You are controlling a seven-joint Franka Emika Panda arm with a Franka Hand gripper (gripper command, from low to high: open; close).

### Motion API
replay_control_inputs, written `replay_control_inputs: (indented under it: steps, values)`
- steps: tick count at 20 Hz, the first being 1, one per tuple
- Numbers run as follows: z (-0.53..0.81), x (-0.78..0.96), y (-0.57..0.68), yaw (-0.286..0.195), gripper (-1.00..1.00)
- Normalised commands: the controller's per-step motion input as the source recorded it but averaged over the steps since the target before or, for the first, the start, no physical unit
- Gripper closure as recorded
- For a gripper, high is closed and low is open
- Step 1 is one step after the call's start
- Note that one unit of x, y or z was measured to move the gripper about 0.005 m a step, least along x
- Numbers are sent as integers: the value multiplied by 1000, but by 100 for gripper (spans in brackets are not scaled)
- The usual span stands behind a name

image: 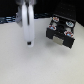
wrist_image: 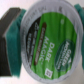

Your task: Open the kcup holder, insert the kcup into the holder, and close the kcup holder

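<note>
Closest in, filling the wrist view: the kcup [wrist_image: 50, 42], foil lid face-on, silvery rim around a green disc printed "DARK MAGIC" and "Green Mountain". Clamped between dark rubber fingers [wrist_image: 8, 31], one pad pressing the cup's side wall; the other pad at the right edge of the frame. Lid turned straight toward the wrist camera, so the cup's axis running along the gripper's own approach line, base pointing away from the wrist.

Likely handling: very light, thin plastic wall that could dent under a hard squeeze, foil top easily punctured, smooth sides a little slippery. Best taken across the body just under the rim, where the wall looks stiffest, much as gripped here.

Farther out, in the exterior view: white gripper [image: 29, 42] hanging vertical just above the pale table [image: 30, 67], jaws closed on the tiny cup at its tip, barely resolvable there. Beyond and to one side of the gripper, well apart from it: the kcup holder [image: 61, 33], a black boxy device with a pale plate on its front. Too blurred to judge whether the hinged top is raised.
</note>
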Motion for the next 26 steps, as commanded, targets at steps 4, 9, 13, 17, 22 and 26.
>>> replay_control_inputs:
  steps: [4,9,13,17,22,26]
  values:
    - [598,115,666,19,100]
    - [526,99,662,21,100]
    - [449,113,686,8,100]
    - [359,98,668,9,100]
    - [270,143,680,13,100]
    - [203,151,671,18,100]
